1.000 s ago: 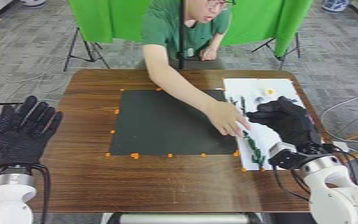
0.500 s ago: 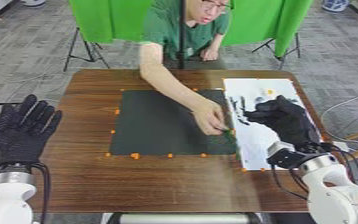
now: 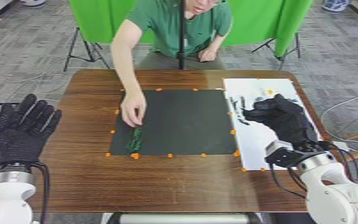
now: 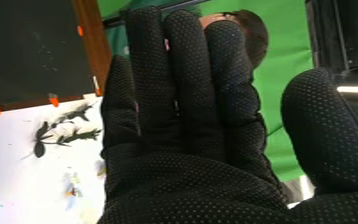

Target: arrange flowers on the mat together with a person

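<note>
In the head view my right hand [image 3: 282, 118] is over the white sheet [image 3: 258, 145], its fingers relaxed; in the right wrist view my right hand [image 4: 193, 175] has straight fingers. My left hand [image 3: 21, 131] lies open at the left, beside the table. A person's hand [image 3: 133, 109] holds the top of a green stem [image 3: 135, 141] at the left side of the dark mat [image 3: 184, 122]. On the sheet, dark leafy sprigs [image 3: 238, 109] lie beside my right hand, and a small yellow flower [image 3: 269, 92] lies farther back. The right wrist view shows leafy sprigs [image 4: 62, 132] on the sheet.
Orange marks [image 3: 135, 156] run along the mat's edges. The brown wooden table [image 3: 180, 185] extends in front of the mat. The person's forearm [image 3: 125, 70] reaches over the table's far edge; the other hand [image 3: 208, 54] rests beyond that edge.
The person's hand has taken the green stem from the white sheet and carried it across the mat to its left side. My hands have hardly moved.
</note>
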### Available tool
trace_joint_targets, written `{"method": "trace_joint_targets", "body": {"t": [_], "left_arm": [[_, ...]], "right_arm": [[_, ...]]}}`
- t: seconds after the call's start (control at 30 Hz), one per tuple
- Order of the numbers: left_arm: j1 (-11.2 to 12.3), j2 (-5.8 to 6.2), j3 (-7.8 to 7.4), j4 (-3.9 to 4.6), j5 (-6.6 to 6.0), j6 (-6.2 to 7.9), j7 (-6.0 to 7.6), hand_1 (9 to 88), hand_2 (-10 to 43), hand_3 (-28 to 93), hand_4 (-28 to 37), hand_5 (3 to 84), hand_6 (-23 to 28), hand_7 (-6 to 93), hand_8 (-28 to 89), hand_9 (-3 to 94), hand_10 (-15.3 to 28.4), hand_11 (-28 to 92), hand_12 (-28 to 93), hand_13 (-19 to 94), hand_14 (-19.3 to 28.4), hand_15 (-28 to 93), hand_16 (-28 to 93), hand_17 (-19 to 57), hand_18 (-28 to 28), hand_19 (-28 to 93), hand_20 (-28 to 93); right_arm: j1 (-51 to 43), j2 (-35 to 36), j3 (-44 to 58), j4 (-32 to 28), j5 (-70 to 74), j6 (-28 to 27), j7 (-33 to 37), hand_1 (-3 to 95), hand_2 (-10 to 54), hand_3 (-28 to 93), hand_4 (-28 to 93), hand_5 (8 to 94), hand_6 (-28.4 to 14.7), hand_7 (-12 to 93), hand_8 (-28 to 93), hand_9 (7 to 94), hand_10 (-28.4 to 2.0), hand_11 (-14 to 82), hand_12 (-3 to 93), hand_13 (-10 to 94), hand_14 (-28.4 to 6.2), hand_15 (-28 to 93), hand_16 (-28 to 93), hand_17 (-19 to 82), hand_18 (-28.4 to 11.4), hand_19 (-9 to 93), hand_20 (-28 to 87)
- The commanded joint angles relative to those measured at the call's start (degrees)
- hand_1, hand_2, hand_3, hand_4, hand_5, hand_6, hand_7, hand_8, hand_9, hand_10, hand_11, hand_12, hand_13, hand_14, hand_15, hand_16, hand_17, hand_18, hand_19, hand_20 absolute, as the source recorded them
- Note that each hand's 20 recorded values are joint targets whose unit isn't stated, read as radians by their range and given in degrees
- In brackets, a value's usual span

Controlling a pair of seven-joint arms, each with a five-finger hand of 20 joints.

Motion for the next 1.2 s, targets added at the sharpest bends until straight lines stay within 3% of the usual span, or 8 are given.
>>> {"method": "trace_joint_targets", "body": {"t": [0.03, 1.0, 1.2], "left_arm": [[0.82, -0.38, 0.07, 0.34, -0.55, -0.52, 0.36, 35.8, 11.2, 67, -28.3, 55.2, 6.7, 27.6, -11, 53.2, 16.8, 30, 19, 40, 17.5, 58, -1, -5.1, 15.4, 39, 19], [1.77, 0.07, -0.56, -0.21, -1.07, -0.51, 1.86, 35.8, 11.0, 68, -28.3, 55.2, 6.7, 27.8, -11, 53.2, 16.8, 30, 19, 40, 17.6, 58, -1, -5.0, 15.4, 39, 19], [1.78, 0.15, -0.42, -0.07, -0.89, -0.65, 1.65, 35.8, 11.0, 68, -28.3, 55.1, 6.7, 27.9, -11, 53.2, 16.8, 30, 19, 40, 17.6, 58, -1, -5.0, 15.4, 39, 19]], "right_arm": [[-0.05, 0.21, 0.16, 0.31, 0.22, 0.1, -0.1, 27.2, 11.5, 72, -23, 63.9, -0.5, 43, -14, 70.6, -12.5, 22.9, 22.6, 60, -11.7, 35, 24, 21, -16.4, 34, 23], [-0.81, 0.16, 1.4, 0.05, 0.16, 0.01, -0.13, 27.4, 10.9, 72, -23, 63.8, -0.4, 43, -14, 70.6, -12.4, 22.9, 22.6, 60, -11.7, 35, 24, 21, -16.4, 35, 22], [-1.82, 2.37, 4.51, -0.79, -7.47, 7.01, -0.01, 27.7, 8.7, 72, -23, 60.3, -1.1, 42, -14, 66.4, -13.0, 22.0, 22.4, 58, -11.4, 35, 24, 21, -16.5, 35, 23]]}}
